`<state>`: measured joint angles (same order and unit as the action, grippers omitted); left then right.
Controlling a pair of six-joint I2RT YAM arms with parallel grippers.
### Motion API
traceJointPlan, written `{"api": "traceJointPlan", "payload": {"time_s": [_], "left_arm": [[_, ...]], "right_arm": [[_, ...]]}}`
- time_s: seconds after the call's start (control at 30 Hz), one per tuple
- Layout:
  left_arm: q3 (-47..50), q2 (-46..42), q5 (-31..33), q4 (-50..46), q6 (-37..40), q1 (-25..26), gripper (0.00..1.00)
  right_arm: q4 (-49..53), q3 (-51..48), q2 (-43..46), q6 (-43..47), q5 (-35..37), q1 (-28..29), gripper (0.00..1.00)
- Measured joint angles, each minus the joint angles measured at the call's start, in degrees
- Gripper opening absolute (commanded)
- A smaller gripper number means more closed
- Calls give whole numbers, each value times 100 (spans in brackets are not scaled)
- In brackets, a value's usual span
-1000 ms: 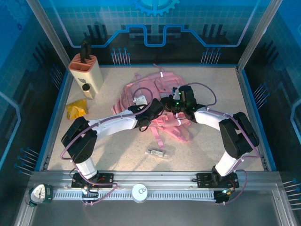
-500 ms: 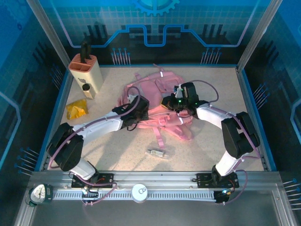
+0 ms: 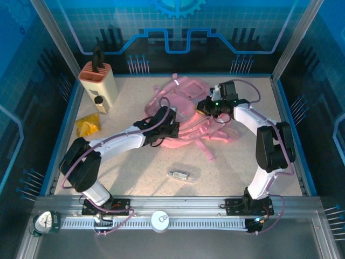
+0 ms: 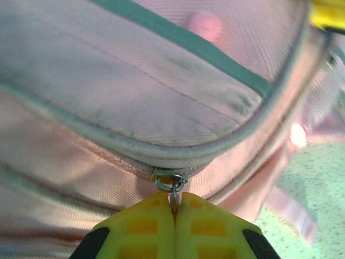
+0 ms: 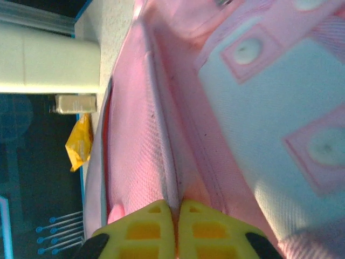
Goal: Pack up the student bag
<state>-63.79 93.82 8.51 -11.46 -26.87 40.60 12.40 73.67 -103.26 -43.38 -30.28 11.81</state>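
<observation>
Two grippers were engaged on the student bag [image 3: 191, 94], which lay slumped toward the back of the table [image 3: 135, 167], between the two arms and well apart from the beige holder [image 3: 99, 83] and the yellow packet [image 3: 88, 124] at the left. In my left wrist view, the left gripper [image 4: 175, 208] had its jaws pressed together on the zip pull [image 4: 173, 186], whose metal ring stood just above the yellow pads on a grey-piped zip line. I judged this grip to be for drawing the slider along and opening a pocket. In my right wrist view, the right gripper [image 5: 175, 208] had its jaws all but closed, pinching a fold of pink fabric beside a pale blue-grey fabric panel. I judged it to be bracing the bag so the zip could run against tension instead of dragging the soft fabric. A small grey item [image 3: 179, 174] lay nearer the bases, apart from the bag, probably awaiting packing. No brand, label or legible writing was visible on the bag, holder or packet.
</observation>
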Motion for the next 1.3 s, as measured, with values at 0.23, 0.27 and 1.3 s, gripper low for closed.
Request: {"api": "traceJointPlan", "payload": {"time_s": [0.23,0.27,1.3], "left_arm": [[-560,678,-291,142,-125,337,0],[-573,697,-297,138,-122,358,0],[-691,697,-188,-474,935,348,0]], "right_arm": [[-4,7,205,341,149,-299,52],[-35,-184,389,315,94,-339,55],[-2085,-2402,922,-1661,-332,354,0]]}}
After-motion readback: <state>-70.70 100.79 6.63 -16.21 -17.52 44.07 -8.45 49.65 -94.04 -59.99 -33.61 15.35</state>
